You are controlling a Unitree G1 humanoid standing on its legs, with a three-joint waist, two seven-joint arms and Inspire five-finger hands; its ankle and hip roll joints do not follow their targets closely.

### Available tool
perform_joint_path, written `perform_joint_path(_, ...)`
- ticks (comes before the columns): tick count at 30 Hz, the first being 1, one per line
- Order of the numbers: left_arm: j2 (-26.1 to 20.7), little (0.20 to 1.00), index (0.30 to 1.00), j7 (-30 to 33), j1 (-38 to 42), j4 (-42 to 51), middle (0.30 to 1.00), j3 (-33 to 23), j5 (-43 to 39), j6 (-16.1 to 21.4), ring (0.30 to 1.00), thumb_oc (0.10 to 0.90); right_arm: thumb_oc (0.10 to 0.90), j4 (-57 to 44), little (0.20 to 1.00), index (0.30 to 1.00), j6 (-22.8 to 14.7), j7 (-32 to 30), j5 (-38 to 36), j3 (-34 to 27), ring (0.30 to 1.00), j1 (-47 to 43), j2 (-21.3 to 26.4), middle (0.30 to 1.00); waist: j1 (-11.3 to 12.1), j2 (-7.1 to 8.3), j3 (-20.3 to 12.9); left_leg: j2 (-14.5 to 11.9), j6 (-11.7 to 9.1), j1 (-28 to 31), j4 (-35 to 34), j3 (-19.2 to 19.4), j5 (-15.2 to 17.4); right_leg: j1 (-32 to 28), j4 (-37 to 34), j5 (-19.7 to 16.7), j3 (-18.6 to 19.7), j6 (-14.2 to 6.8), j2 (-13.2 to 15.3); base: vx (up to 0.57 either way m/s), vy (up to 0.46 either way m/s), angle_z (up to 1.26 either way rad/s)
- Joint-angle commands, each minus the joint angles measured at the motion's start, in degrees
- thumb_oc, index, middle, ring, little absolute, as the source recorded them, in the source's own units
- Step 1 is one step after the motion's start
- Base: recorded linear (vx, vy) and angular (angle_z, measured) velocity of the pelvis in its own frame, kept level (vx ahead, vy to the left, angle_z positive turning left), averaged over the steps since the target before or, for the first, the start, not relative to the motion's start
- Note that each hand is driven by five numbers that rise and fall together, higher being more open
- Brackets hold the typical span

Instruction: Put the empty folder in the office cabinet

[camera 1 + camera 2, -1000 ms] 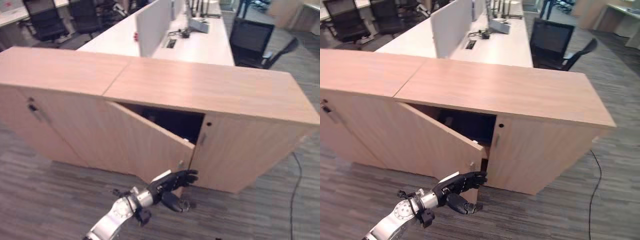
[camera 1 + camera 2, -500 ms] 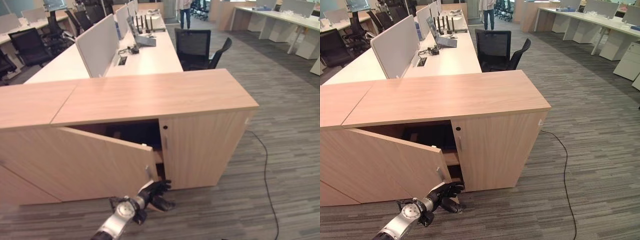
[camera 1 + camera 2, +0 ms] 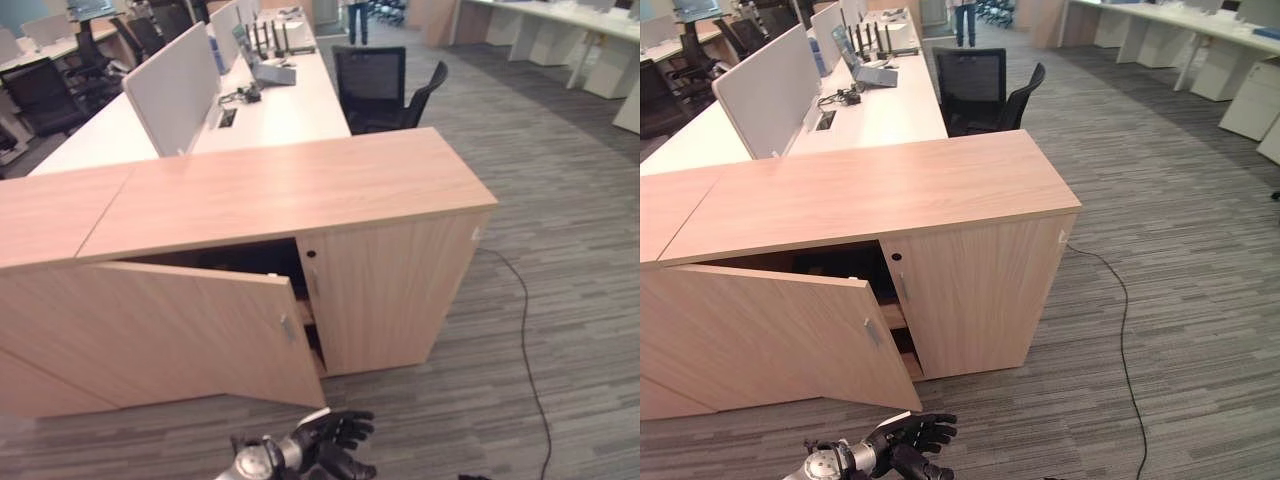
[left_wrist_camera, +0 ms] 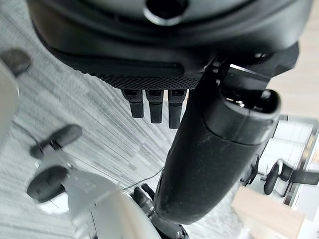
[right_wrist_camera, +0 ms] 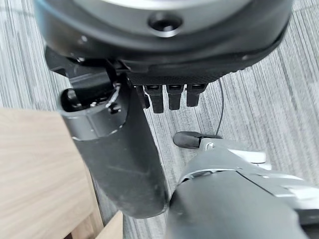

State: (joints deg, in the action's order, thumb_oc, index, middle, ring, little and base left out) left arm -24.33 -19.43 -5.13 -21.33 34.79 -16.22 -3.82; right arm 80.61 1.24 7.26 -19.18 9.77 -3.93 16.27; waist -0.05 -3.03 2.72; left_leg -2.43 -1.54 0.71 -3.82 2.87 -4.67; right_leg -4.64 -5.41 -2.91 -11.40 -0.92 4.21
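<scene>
The light wood office cabinet (image 3: 300, 185) stands in front of me. Its left door (image 3: 200, 335) is swung partly open, and its metal handle (image 3: 288, 328) faces me. Behind the door the opening (image 3: 240, 262) is dark, and a shelf edge (image 3: 308, 318) shows at the gap. The right door (image 3: 385, 290) is closed. My left hand (image 3: 335, 440) hovers low over the carpet below the door's free corner, apart from it, fingers (image 4: 152, 104) relaxed and holding nothing. My right hand (image 5: 119, 149) hangs over the carpet beside a wooden panel (image 5: 35, 169), fingers (image 5: 172, 97) straight and holding nothing.
A second cabinet (image 3: 40, 210) joins on the left. Behind them are long white desks (image 3: 270, 105) with a grey divider (image 3: 170, 85) and a black office chair (image 3: 375, 85). A person (image 3: 965, 18) stands far back. Grey carpet (image 3: 560, 300) spreads to the right.
The camera has swung, so the whole scene shifted. My left hand has come away from the door's lower corner and now sits lower, nearer to me.
</scene>
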Motion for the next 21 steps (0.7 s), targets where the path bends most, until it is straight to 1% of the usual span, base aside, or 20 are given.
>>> perform_joint_path(1,-2.8,0.900,0.900,-0.7,5.7,4.5,0.900,-3.2,6.9,5.7,0.900,0.800,0.800,1.8,0.900,0.900,0.0,0.8,2.0,0.0,0.900,0.2,0.4,0.900,-0.6,-0.08,-4.0,-1.7,-2.4,0.3,2.0,-0.5,5.4,1.0,1.0,3.5,-3.1,-5.3,0.5,0.03,0.139,-0.22)
perform_joint_path(4,-4.4,0.900,0.900,0.9,8.1,0.1,0.900,-4.7,13.7,6.9,0.900,0.800,0.800,2.9,0.900,0.900,0.3,1.3,2.4,-1.6,0.900,0.8,0.8,0.900,-1.3,-0.70,-5.1,-1.2,-2.2,1.7,-0.4,0.5,5.0,1.1,0.9,3.2,-3.0,-5.9,1.2,0.02,0.125,-0.11)
perform_joint_path(5,-5.2,0.900,0.900,2.6,9.7,-2.3,0.900,-6.7,15.6,7.4,0.900,0.800,0.800,3.4,0.900,0.900,0.3,1.3,2.5,-2.4,0.900,1.2,1.0,0.900,-1.6,-0.97,-5.4,-0.8,-2.0,2.1,-0.7,0.7,5.2,1.2,0.9,2.9,-2.9,-6.2,1.6,0.01,0.098,-0.08)
perform_joint_path(6,-5.1,0.900,0.900,2.6,9.7,-2.3,0.900,-6.7,15.6,7.4,0.900,0.800,0.800,3.4,0.900,0.900,0.3,1.3,2.5,-2.4,0.900,1.2,1.0,0.900,-1.6,-0.96,-5.4,-0.8,-2.0,2.2,-0.7,0.7,5.2,1.2,0.9,2.9,-2.8,-6.2,1.6,0.01,0.114,0.03)
perform_joint_path(7,-5.8,0.900,0.900,4.2,9.6,-1.8,0.900,-9.3,14.1,8.3,0.900,0.800,0.800,3.8,0.900,0.900,0.4,1.2,2.6,-3.0,0.900,2.1,1.1,0.900,-1.7,-1.05,-5.6,-0.4,-1.8,2.3,-0.9,1.0,5.3,1.1,0.9,2.6,-2.7,-6.6,2.1,0.01,0.072,-0.03)
perform_joint_path(9,-6.2,0.900,0.900,6.3,8.3,-0.3,0.900,-11.3,12.9,10.5,0.900,0.800,0.800,4.5,0.900,0.900,0.3,0.8,2.5,-3.6,0.900,2.9,0.8,0.900,-1.7,-0.84,-5.7,-0.1,-1.6,2.6,-1.0,1.1,5.5,1.0,0.9,2.3,-2.5,-6.8,2.5,0.01,0.085,-0.02)
perform_joint_path(10,-5.0,0.900,0.900,8.4,8.4,-1.3,0.900,-10.9,14.1,12.6,0.900,0.800,0.800,5.6,0.900,0.900,0.1,0.2,1.8,-4.6,0.900,3.1,0.9,0.900,-1.6,-0.41,-5.7,0.2,-1.4,2.8,-1.0,1.1,5.5,1.0,0.9,2.1,-2.5,-7.0,2.7,0.00,0.091,-0.01)
perform_joint_path(11,-2.5,0.900,0.900,7.6,8.6,-5.2,0.900,-9.6,12.0,12.0,0.900,0.800,0.800,6.4,0.900,0.900,0.2,-0.6,1.3,-5.2,0.900,3.0,1.0,0.900,-1.6,-0.25,-5.7,0.4,-1.2,2.8,-1.1,1.1,5.6,0.9,0.9,2.1,-2.6,-7.1,2.9,0.00,0.086,-0.01)
perform_joint_path(12,-1.8,0.900,0.900,7.0,8.3,-5.8,0.900,-9.2,10.7,11.8,0.900,0.800,0.800,6.8,0.900,0.900,0.2,-0.8,1.3,-5.6,0.900,3.0,1.3,0.900,-1.7,-0.23,-5.8,0.5,-1.1,2.8,-1.1,1.1,5.6,0.9,0.9,2.2,-2.6,-7.2,3.0,0.00,0.084,-0.03)
perform_joint_path(13,-0.3,0.900,0.900,5.9,7.2,-8.4,0.900,-8.2,8.2,10.9,0.900,0.800,0.800,7.3,0.900,0.900,0.4,-1.4,2.0,-6.0,0.900,2.4,2.2,0.900,-1.7,-0.26,-5.8,0.6,-1.0,2.8,-1.1,1.0,5.7,0.9,0.9,2.2,-2.7,-7.3,3.2,0.01,0.067,-0.05)
perform_joint_path(15,3.1,0.900,0.900,5.4,5.7,-15.6,0.900,-8.1,6.7,9.5,0.900,0.800,0.800,7.4,0.900,0.900,0.4,-1.6,2.5,-6.0,0.900,1.6,2.8,0.900,-1.6,-0.25,-5.8,0.8,-0.8,2.7,-1.2,0.9,5.6,0.9,0.9,2.2,-2.7,-7.3,3.4,0.00,0.050,-0.06)
perform_joint_path(16,5.3,0.900,0.900,6.1,4.6,-20.9,0.900,-8.8,7.1,9.0,0.900,0.800,0.800,7.1,0.900,0.900,0.3,-1.7,2.4,-5.8,0.900,1.0,2.6,0.900,-1.4,0.01,-5.8,0.8,-0.7,2.7,-1.2,0.7,5.6,1.0,0.9,2.2,-2.8,-7.3,3.4,0.00,0.000,0.00)
perform_joint_path(17,5.5,0.900,0.900,6.1,4.7,-21.2,0.900,-8.8,7.1,9.2,0.900,0.800,0.800,7.1,0.900,0.900,0.3,-1.7,2.4,-5.8,0.900,1.0,2.7,0.900,-1.4,-0.05,-5.7,0.8,-0.7,2.6,-1.2,0.7,5.6,1.0,0.9,2.2,-2.9,-7.3,3.4,0.00,0.000,0.00)
perform_joint_path(18,8.1,0.900,0.900,7.6,4.3,-28.4,0.900,-10.4,8.0,8.4,0.900,0.800,0.800,6.6,0.900,0.900,0.0,-1.6,1.7,-5.7,0.900,0.6,2.5,0.900,-1.1,0.31,-5.6,0.8,-0.7,2.5,-1.2,0.4,5.4,1.1,0.9,2.1,-3.0,-7.2,3.4,-0.03,0.006,0.05)
perform_joint_path(19,9.2,0.900,0.900,8.4,4.4,-31.6,0.900,-11.0,8.9,8.3,0.900,0.800,0.800,6.3,0.900,0.900,-0.1,-1.8,1.3,-5.6,0.900,0.4,2.4,0.900,-0.9,0.47,-5.5,0.8,-0.7,2.3,-1.2,0.2,5.4,1.2,0.9,2.1,-3.0,-7.2,3.4,-0.03,0.006,0.10)
perform_joint_path(20,9.3,0.900,0.900,8.4,4.5,-31.8,0.900,-11.0,9.0,8.4,0.900,0.800,0.800,6.3,0.900,0.900,-0.1,-1.8,1.3,-5.6,0.900,0.4,2.4,0.900,-1.0,0.44,-5.5,0.8,-0.7,2.3,-1.2,0.2,5.3,1.2,0.9,2.1,-3.1,-7.2,3.4,-0.03,-0.002,0.16)
perform_joint_path(21,10.7,0.900,0.900,10.0,4.7,-38.0,0.900,-12.0,11.8,8.1,0.900,0.800,0.800,5.6,0.900,0.900,-0.6,-1.8,0.6,-5.2,0.900,0.4,2.2,0.900,-0.7,0.72,-5.3,0.9,-0.8,2.1,-1.2,0.0,5.2,1.4,0.8,2.0,-3.2,-7.1,3.4,-0.02,0.001,0.09)
